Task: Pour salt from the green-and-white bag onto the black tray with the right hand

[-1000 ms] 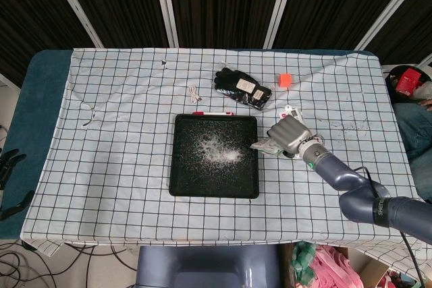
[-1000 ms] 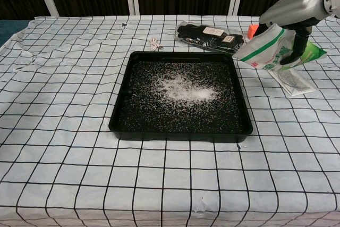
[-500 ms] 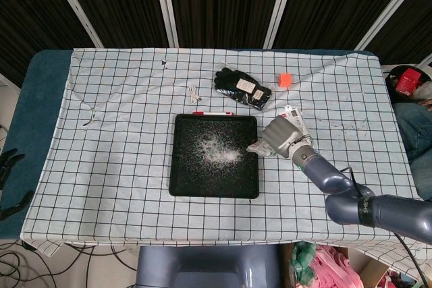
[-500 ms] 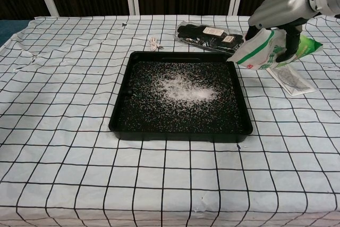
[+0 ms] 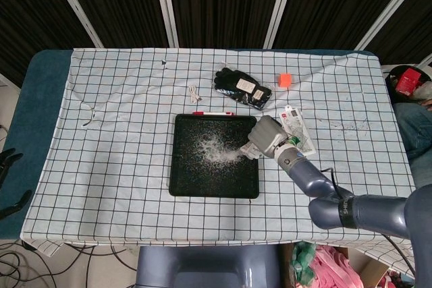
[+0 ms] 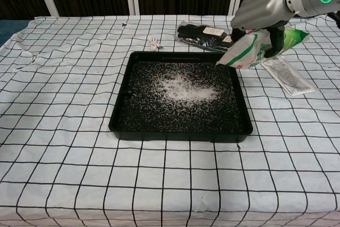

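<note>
The black tray [image 5: 182, 187] [image 6: 122, 126] lies at the table's middle with white salt [image 5: 217, 153] [image 6: 183, 90] scattered over its floor. My right hand [image 5: 264, 135] [image 6: 263, 6] grips the green-and-white bag [image 6: 249, 50] [image 5: 250, 151] and holds it tilted, its open lower corner over the tray's right far edge. No stream of salt shows leaving the bag. My left hand shows only at the left edge of the head view.
A pair of black gloves in a clear pack [image 5: 242, 89] [image 6: 210, 35] lies behind the tray. An orange cube [image 5: 285, 79] sits further right. A flat clear packet [image 5: 297, 125] [image 6: 287, 75] lies right of the tray. A small white cord [image 5: 194, 92] [image 6: 154, 42] lies behind the tray's left corner.
My right hand has carried the bag leftward from beside the tray until its lower corner hangs over the tray's right edge. The salt pile looks the same.
</note>
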Robot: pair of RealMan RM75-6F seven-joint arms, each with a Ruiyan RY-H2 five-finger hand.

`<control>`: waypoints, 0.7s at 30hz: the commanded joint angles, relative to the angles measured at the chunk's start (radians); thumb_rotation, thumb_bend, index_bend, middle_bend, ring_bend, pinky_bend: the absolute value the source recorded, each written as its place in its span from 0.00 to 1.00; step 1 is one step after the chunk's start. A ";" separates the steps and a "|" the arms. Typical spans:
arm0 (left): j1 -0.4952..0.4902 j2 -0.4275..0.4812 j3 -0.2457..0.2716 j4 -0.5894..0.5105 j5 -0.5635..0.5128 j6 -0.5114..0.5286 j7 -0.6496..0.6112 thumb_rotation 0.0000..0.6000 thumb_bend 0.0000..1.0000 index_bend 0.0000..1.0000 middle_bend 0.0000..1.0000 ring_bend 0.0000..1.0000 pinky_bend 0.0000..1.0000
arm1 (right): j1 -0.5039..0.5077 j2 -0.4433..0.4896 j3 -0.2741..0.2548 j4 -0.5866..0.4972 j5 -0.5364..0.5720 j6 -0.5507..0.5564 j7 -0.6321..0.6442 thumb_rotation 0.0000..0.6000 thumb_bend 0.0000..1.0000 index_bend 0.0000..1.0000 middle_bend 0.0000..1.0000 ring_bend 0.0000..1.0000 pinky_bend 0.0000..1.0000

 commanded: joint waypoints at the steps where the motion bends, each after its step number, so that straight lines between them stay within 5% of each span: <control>1: 0.001 0.001 0.000 0.000 0.000 0.001 -0.003 1.00 0.26 0.18 0.13 0.00 0.06 | 0.021 -0.015 -0.013 -0.012 0.018 0.022 -0.033 1.00 0.40 0.52 0.43 0.52 0.52; 15: 0.004 0.004 -0.002 -0.001 -0.003 0.003 -0.010 1.00 0.26 0.18 0.13 0.00 0.06 | 0.037 -0.039 -0.019 -0.023 0.044 0.068 -0.052 1.00 0.41 0.52 0.43 0.52 0.52; 21: 0.005 0.005 -0.004 -0.002 -0.005 0.005 -0.009 1.00 0.26 0.18 0.13 0.00 0.06 | 0.000 -0.027 0.036 -0.034 0.053 0.048 0.082 1.00 0.41 0.52 0.43 0.52 0.52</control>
